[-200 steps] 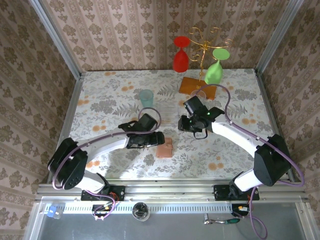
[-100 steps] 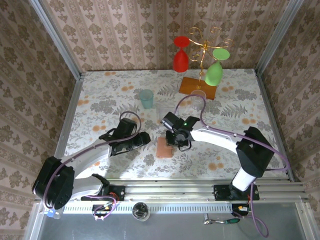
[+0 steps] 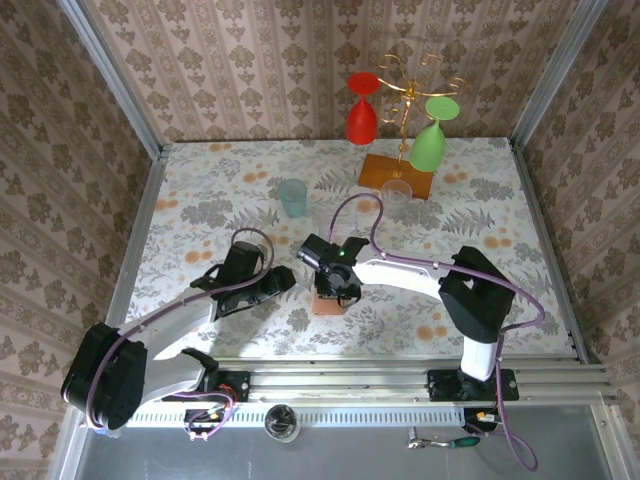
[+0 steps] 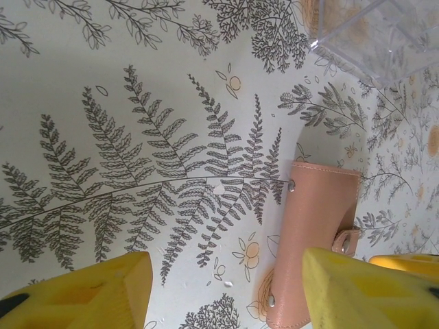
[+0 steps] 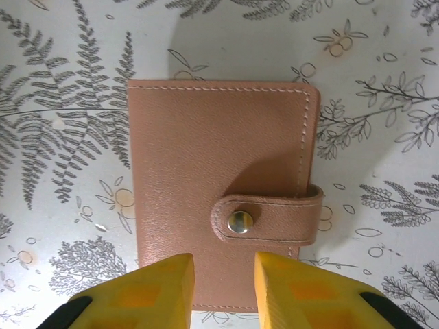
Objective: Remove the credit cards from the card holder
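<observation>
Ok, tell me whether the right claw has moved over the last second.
Yes: the right claw has swung left and nearer, away from the orange rack base, to hang over the card holder.

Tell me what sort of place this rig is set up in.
Probably a lab test cell dressed to look homely: patterned wallpaper panels held in bare metal framing, a floral-covered table, and two robot arms bolted to a rail at its near edge.

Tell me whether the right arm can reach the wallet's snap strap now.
Probably yes: the right gripper hovers over the closed wallet, snap strap just beyond its fingers, nothing in between.
</observation>
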